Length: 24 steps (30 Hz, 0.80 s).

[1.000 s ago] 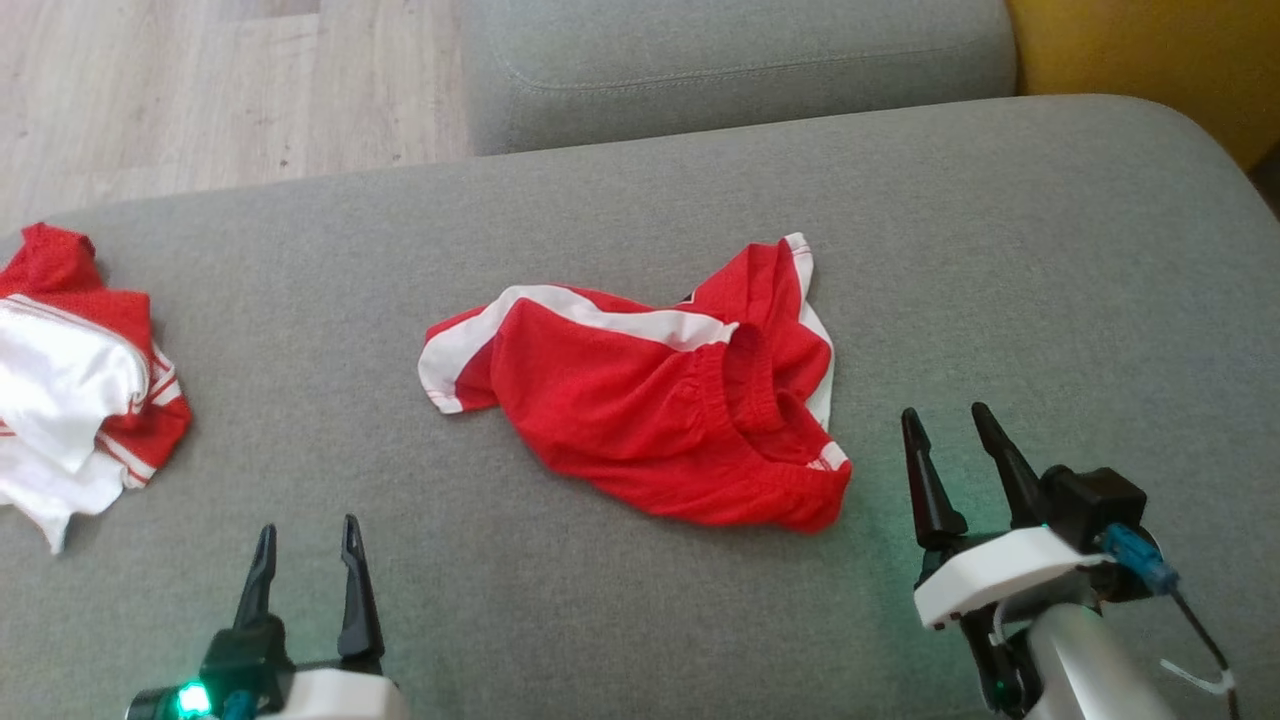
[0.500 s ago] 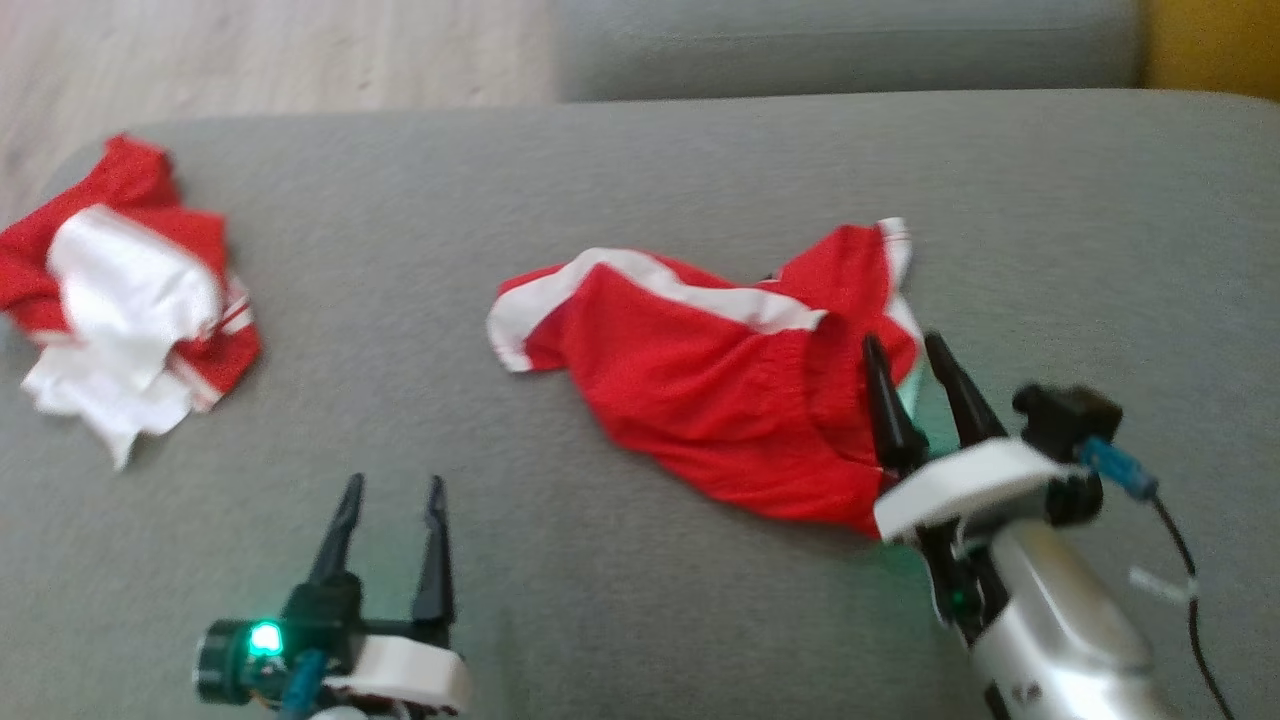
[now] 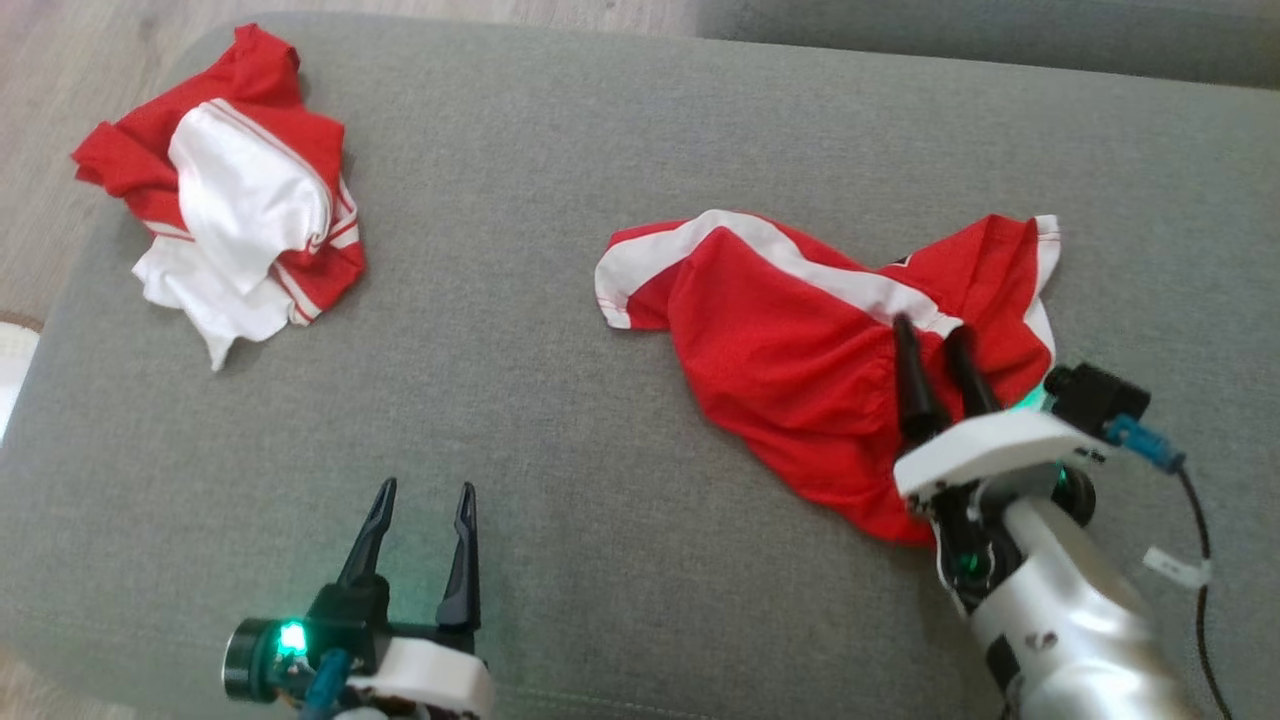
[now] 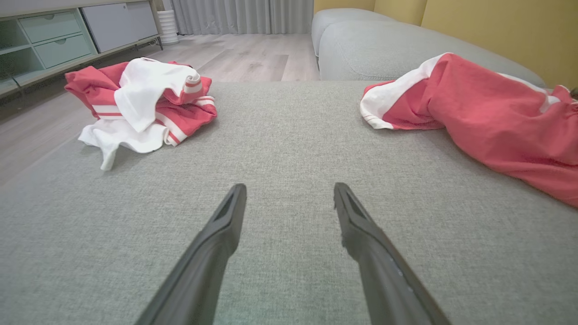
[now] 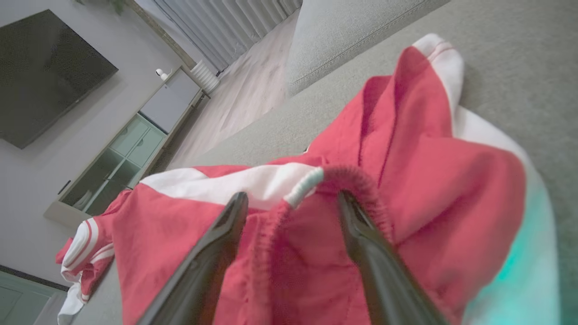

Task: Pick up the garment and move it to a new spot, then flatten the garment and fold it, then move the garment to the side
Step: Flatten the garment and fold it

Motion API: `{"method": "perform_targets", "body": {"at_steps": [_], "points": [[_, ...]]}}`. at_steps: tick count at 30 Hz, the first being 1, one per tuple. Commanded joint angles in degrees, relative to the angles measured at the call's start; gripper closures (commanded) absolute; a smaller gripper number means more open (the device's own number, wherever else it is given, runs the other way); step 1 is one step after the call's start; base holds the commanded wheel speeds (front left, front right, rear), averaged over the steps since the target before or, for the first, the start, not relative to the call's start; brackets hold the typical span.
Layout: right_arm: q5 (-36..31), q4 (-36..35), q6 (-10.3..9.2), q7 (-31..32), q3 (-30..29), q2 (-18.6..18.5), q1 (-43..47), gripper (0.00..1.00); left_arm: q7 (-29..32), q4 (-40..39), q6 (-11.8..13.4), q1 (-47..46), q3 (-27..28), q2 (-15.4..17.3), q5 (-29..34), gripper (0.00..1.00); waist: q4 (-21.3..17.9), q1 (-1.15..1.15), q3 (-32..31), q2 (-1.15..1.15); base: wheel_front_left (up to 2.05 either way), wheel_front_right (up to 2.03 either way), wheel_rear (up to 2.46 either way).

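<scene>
The red shorts (image 3: 780, 340) lie crumpled right of middle on the gray couch cushion (image 3: 560, 400). Head view just shows the right tool (image 3: 928, 328) over them. Right wrist view shows its 2 fingers spread, straddling the elastic waistband (image 5: 361, 180). The left tool (image 3: 426, 488) is spread too, over bare cushion, and a red-white pile (image 3: 250, 200) sits far left.

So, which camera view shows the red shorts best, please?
The head view: the red shorts lie whole on the grey sofa, with the right gripper over the waistband. The left wrist view cuts them off at its right edge; the right wrist view shows a close-up of the waistband.
</scene>
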Motion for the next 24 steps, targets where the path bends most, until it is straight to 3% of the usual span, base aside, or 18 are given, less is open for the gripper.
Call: {"method": "perform_targets", "body": {"at_steps": [1, 3, 4, 5, 6, 15, 20, 24], "points": [[1.7, -1.0, -0.04, -0.2, 1.2, 0.5, -3.1, 0.0, -0.3, -1.6, 0.4, -2.7, 1.5, 0.1, -0.5, 0.0, 0.4, 0.0, 0.4, 0.0, 0.0, 0.0, 0.0], [3.0, -0.5, -0.04, -0.2, 1.3, 0.5, -4.0, 0.05, -0.3, -1.6, 0.4, -3.2, 1.2, 0.1, -0.6, 0.0, 0.7, 0.0, 0.5, 0.0, 0.0, 0.0, 0.0], [3.5, -0.5, -0.04, -0.2, 1.3, 0.5, -4.4, 0.4, -0.3, -1.5, 0.4, -3.4, 1.0, 0.1, -0.7, 0.0, 0.8, 0.0, 0.4, 0.0, 0.0, 0.0, 0.0], [3.9, -0.4, -0.04, -0.2, 1.1, 0.5, -4.7, 0.87, -0.3, -1.5, 0.2, -3.5, 0.7, 0.1, -0.8, 0.0, 1.0, 0.0, 0.4, 0.0, 0.0, 0.0, 0.0], [3.9, -0.6, -0.04, -0.2, 0.9, 0.5, -5.0, 1.0, -0.3, -1.4, 0.2, -3.6, 0.4, 0.1, -0.9, 0.0, 1.2, 0.0, 0.3, 0.0, 0.0, 0.0, 0.0], [2.4, -6.7, -0.04, -0.2, -0.6, 0.5, -5.3, 1.0, -0.3, -0.4, 0.0, -1.6, 0.4, 0.1, -1.4, 0.0, 1.1, 0.0, -2.9, 0.0, 0.0, 0.0, 0.0], [4.7, -9.7, -0.04, -0.2, 1.3, 0.2, 1.8, 1.0, -0.3, 0.2, -0.4, 0.9, 1.7, 0.1, -1.8, 0.0, -2.2, 0.0, -5.7, 0.0, 0.0, 0.0, 0.0], [7.5, -10.4, -0.04, 0.1, 1.5, -2.7, 8.6, 1.0, -0.3, 0.3, -0.6, 1.7, 2.1, 0.1, -2.5, 0.0, -5.7, 0.0, -7.0, 0.0, 0.0, 0.0, 0.0]]}}
